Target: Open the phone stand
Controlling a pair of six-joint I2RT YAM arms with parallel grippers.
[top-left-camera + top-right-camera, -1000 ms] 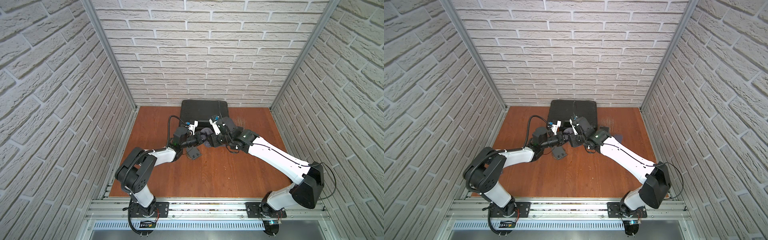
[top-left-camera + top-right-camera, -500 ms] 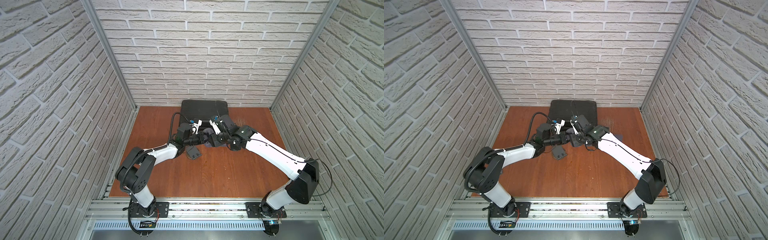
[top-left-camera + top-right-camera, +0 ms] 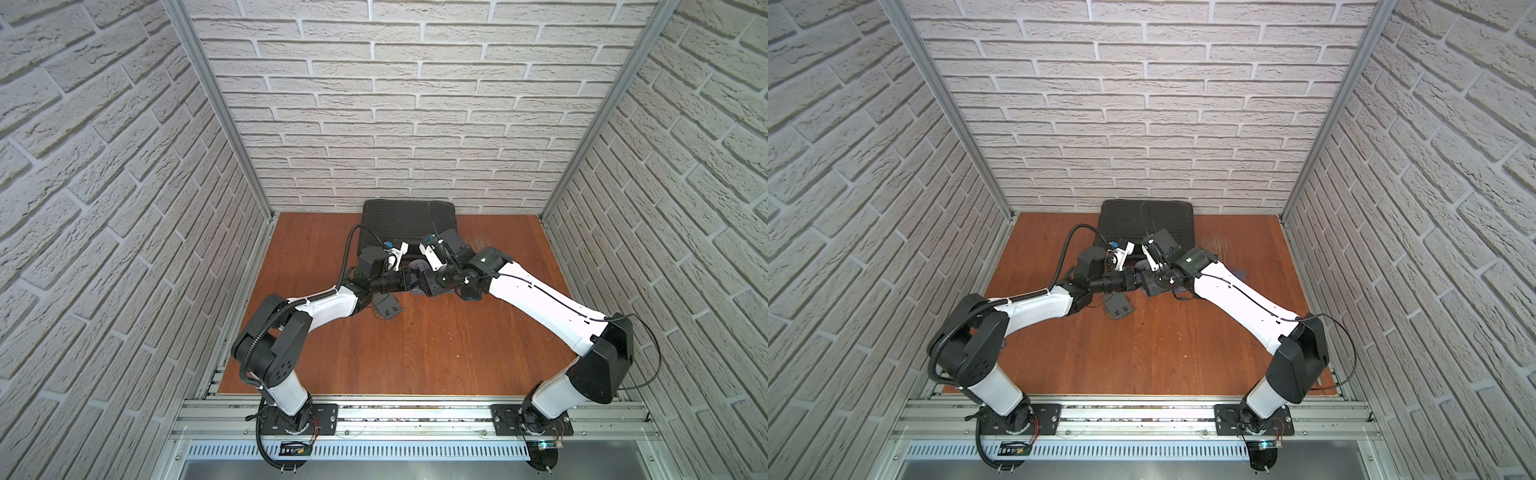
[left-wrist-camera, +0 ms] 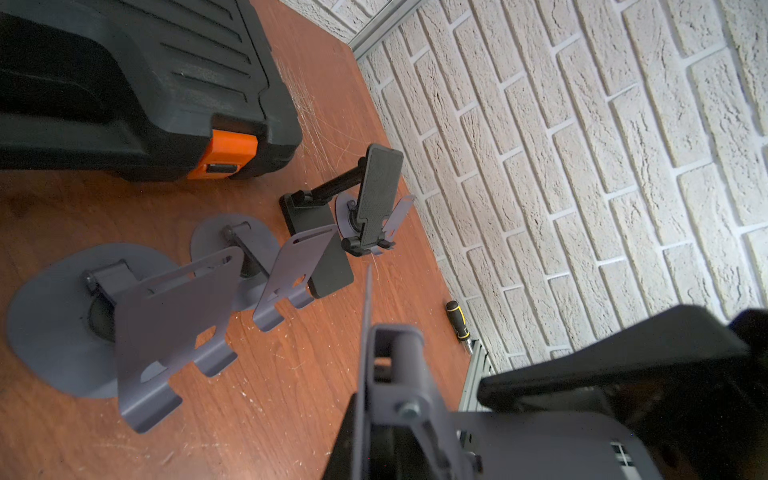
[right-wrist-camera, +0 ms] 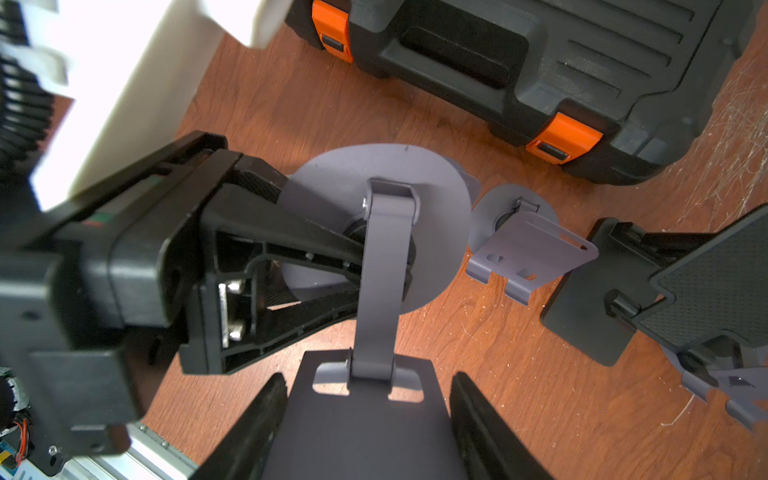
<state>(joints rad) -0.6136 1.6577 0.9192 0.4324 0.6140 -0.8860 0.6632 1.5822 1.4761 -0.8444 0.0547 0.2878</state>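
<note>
Right wrist view shows the stand, thin grey sheet metal, held above the table, mid-width and toward the far side, just near of the toolbox. It has a round base disc, a flat arm hinged on a bracket, and a slotted plate hinged at the arm's other end. The left gripper is pinched almost together on the disc. The right gripper clamps the plate by its side edges, with black fingers flanking it.

To the right, a grey stand, a second grey stand and a black stand with a dotted, grippy plate and a squarish base sit unfolded on the scratched wood. A folded stand lies flat, near-left of the held one. The toolbox is ribbed black plastic with orange latches, set against the far wall. A screwdriver with a black-and-yellow handle lies by the right wall.
</note>
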